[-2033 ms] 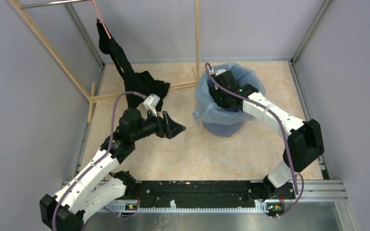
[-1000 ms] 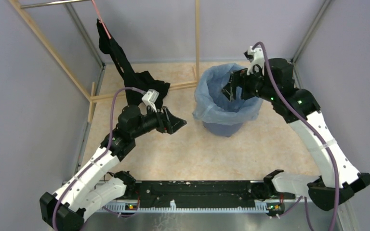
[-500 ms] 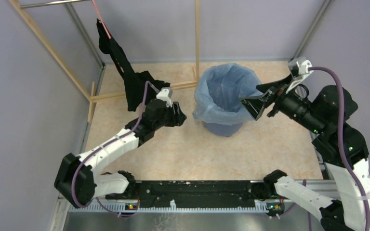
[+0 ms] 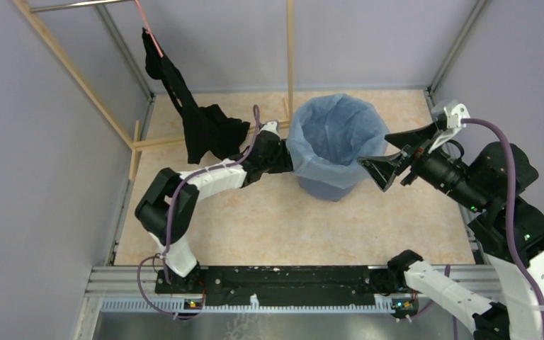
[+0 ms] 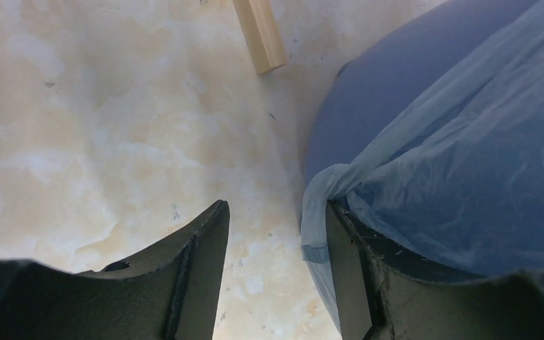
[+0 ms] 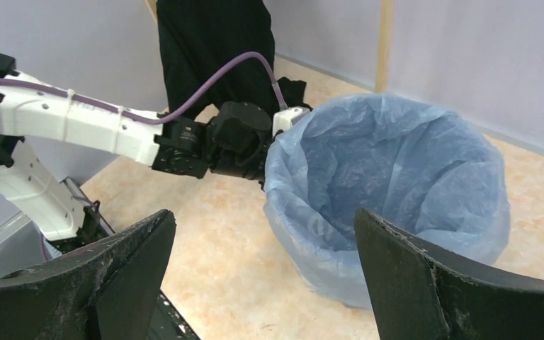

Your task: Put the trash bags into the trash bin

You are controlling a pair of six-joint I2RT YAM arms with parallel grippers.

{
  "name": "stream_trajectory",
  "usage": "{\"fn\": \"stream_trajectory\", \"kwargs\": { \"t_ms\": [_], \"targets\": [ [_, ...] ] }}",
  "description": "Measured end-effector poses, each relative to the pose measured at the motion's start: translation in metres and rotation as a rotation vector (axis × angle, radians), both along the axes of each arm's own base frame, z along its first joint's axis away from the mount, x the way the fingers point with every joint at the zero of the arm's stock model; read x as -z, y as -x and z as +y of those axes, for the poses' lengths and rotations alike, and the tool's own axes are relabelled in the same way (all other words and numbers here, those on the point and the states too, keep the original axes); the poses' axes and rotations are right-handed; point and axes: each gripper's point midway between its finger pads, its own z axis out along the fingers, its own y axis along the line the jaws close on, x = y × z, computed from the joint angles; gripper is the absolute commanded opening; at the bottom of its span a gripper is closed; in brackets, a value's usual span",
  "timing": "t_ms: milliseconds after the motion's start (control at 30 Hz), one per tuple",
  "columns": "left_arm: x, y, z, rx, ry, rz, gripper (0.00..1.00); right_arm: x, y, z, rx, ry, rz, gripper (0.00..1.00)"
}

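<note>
The right gripper (image 4: 374,150) is hovering wide open and empty beside the trash bin (image 4: 326,189). The left gripper (image 5: 278,212) is moving with jaws parted around the hanging edge of the trash bag (image 5: 467,170), which is lining the bin and draping over its rim.

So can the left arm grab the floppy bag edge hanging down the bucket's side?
Probably yes. The left gripper is right beside the bin, jaws open, and a hanging edge of the trash bag already sits between them. Nothing blocks it.
</note>
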Motion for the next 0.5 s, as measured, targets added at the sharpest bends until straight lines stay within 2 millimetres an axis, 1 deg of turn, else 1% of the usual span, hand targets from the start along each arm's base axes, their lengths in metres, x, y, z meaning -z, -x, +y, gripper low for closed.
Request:
{"fn": "stream_trajectory", "kwargs": {
  "t_ms": [100, 167, 200, 367, 500],
  "targets": [
    [0.016, -0.003, -0.013, 0.021, 0.023, 0.044, 0.59, -0.003, 0.006, -0.007, 0.016, 0.000, -0.022, 0.97],
    [0.021, -0.006, -0.022, 0.037, 0.041, 0.061, 0.59, -0.004, 0.009, -0.011, 0.026, 0.000, -0.033, 0.97],
    [0.022, -0.009, -0.030, 0.049, 0.058, 0.070, 0.59, -0.005, 0.010, -0.012, 0.031, -0.002, -0.038, 0.97],
    [0.021, -0.014, -0.063, 0.104, 0.127, 0.092, 0.59, -0.004, 0.011, -0.015, 0.042, 0.000, -0.043, 0.97],
    [0.018, -0.006, -0.095, 0.162, 0.179, 0.107, 0.59, 0.001, 0.010, -0.017, 0.051, 0.013, -0.029, 0.97]
  ]
}}
